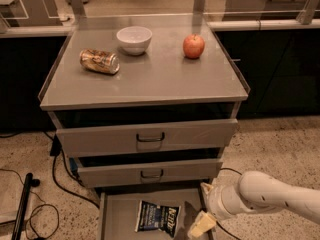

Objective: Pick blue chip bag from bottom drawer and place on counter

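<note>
The blue chip bag (158,217) lies flat on the floor of the open bottom drawer (116,217) at the lower edge of the camera view. My gripper (201,225) hangs over the drawer's right side, just right of the bag and apart from it, on a white arm coming in from the right. A pale yellowish fingertip shows at its end. The counter (150,79) is the grey cabinet top above.
On the counter lie a gold dented can (99,61), a white bowl (134,39) and a red apple (193,46). Two grey drawers with dark handles (150,137) are shut above the bottom drawer. Black cables (60,181) run on the floor at left.
</note>
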